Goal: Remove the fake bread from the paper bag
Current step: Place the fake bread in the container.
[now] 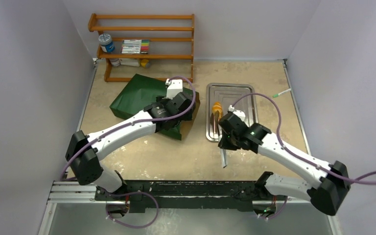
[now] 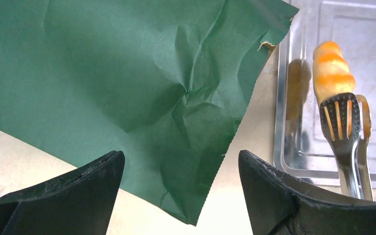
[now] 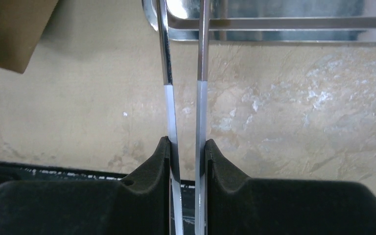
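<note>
The dark green paper bag lies flat on the table left of the tray; its creased mouth end fills the left wrist view. My left gripper hovers over that end, open, with nothing between its fingers. A small striped orange roll of the fake bread is held above the silver tray, with the heads of the metal tongs closed around its near end. My right gripper is shut on the tongs' two handles, near the tray's front edge.
A wooden rack with a can and markers stands at the back left. A green-tipped pen lies right of the tray. A brown paper corner shows at the upper left of the right wrist view.
</note>
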`<state>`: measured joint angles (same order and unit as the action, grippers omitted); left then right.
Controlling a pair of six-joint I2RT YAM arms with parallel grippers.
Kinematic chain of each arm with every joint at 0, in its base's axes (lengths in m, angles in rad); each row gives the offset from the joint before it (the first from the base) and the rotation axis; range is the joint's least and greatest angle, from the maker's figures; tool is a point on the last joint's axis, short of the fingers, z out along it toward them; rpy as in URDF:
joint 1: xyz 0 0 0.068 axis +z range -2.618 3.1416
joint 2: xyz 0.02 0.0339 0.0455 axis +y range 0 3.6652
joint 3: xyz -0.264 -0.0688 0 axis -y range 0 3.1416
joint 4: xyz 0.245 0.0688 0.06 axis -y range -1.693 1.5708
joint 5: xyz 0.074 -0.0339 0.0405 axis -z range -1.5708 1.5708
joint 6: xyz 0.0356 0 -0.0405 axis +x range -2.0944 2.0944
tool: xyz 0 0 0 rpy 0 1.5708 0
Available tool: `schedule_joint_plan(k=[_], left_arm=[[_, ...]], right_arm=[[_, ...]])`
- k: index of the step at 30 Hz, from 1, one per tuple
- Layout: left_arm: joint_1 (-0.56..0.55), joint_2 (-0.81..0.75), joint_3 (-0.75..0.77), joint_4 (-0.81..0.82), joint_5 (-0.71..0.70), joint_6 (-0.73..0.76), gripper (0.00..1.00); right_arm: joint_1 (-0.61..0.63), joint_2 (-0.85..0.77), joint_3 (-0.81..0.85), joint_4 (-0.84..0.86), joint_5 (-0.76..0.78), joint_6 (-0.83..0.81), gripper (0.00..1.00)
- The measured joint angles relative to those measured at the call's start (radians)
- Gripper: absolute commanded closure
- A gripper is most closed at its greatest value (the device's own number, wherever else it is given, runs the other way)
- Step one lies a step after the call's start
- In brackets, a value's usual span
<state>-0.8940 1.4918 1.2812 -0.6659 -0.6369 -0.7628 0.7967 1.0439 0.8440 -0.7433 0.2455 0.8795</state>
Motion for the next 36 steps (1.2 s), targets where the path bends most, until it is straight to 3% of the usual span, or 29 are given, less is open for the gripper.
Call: schedule_joint_plan(k=[5,14,21,29,36], left_arm=[[-0.004,0.092,0.079,-0.053,-0.030,0.046,0.13],[-0.023,0.209,0.171,-0.127,-0.135,0.105,0.13],[-0.051,0.260,0.175,-0.146,-0.217,0.138,0.29],[-0.058,0.283,0.159,-0.151,-0.285,0.157,0.56],[-0.058,0.276,0.127,-0.135,-0.311,0.172,0.65]], right_arm=[[-0.035,0.168,0.054,0.069,0.018,-0.058,1.00],[-0.229,0.244,0.133,0.178,0.018,-0.224,1.00],[-0.247,0.359,0.204,0.238,-0.007,-0.319,1.00],[-0.267,0.450,0.211,0.277,-0.027,-0.376,1.00],[-0.279,0.502,0.218,0.294,-0.027,-0.397,1.00]])
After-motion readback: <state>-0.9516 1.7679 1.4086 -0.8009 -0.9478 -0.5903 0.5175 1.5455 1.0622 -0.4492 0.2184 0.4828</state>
